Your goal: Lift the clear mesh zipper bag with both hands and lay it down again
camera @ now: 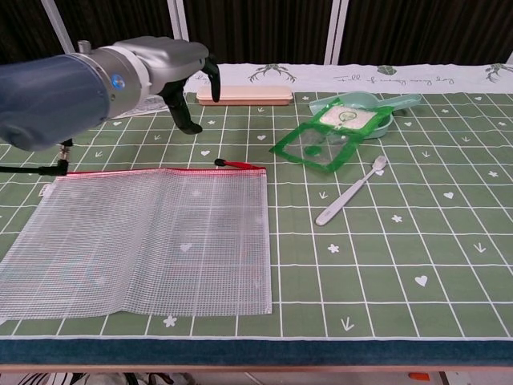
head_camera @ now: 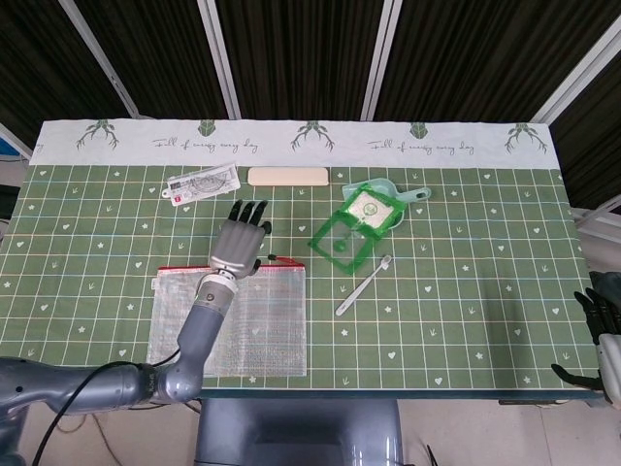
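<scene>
The clear mesh zipper bag [head_camera: 229,317] [camera: 144,238] lies flat on the near left of the table, its red zipper strip along the far edge. My left hand [head_camera: 239,239] [camera: 183,80] hovers above the bag's far edge with fingers spread, holding nothing and touching nothing. Its forearm [head_camera: 204,323] crosses over the bag in the head view. My right hand [head_camera: 602,332] stays at the table's near right corner, fingers apart and empty; the chest view does not show it.
A green packet [head_camera: 356,224] lies partly on a teal scoop [head_camera: 408,193] beyond the middle. A white toothbrush [head_camera: 363,285] lies right of the bag. A beige case [head_camera: 288,176] and a ruler pack [head_camera: 202,183] sit near the far edge.
</scene>
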You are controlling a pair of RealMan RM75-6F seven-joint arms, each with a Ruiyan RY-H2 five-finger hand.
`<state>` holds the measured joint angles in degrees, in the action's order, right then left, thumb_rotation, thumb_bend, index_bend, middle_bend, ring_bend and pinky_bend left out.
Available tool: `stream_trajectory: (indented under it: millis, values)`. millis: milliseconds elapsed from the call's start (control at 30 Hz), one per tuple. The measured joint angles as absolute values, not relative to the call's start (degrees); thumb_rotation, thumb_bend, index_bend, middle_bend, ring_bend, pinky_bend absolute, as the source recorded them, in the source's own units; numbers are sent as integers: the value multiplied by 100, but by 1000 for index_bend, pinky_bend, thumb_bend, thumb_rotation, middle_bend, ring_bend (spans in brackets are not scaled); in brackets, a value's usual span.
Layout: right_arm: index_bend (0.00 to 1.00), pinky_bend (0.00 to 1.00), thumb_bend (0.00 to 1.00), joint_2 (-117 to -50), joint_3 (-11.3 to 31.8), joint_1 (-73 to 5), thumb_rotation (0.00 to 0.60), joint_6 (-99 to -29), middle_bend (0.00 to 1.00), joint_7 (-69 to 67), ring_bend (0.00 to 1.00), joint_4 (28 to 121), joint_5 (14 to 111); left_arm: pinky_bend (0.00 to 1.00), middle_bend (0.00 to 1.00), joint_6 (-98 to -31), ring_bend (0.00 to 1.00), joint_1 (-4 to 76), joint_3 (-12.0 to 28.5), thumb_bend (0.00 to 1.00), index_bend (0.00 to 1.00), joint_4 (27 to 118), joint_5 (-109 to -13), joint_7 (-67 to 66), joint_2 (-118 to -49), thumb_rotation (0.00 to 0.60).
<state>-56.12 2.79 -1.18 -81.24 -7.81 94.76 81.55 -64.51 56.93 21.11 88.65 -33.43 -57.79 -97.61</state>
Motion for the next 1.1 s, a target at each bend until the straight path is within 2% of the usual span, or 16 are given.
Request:
stream_trajectory:
  millis: [300, 633, 1100]
  values:
    - [0, 203, 125, -5608, 294, -123, 600, -8096, 0, -780, 0, 9508, 8105, 0, 49, -6324, 0, 6268, 2154, 275, 403, 7590, -2815, -5992, -10486, 600]
    - [0, 203, 127, -5611, 312, -120, 600, -8090, 0, -772, 0, 9522, 8060, 0, 51, -5893, 0, 6671, 2150, 277, 433, 6372, -2542, -5979, -11154, 600]
    - [0, 203, 131, -5597, 319, -118, 600, -8074, 0, -798, 0, 9543, 8040, 0, 52, -5677, 0, 6788, 2099, 294, 453, 5919, -2496, -5912, -11475, 600]
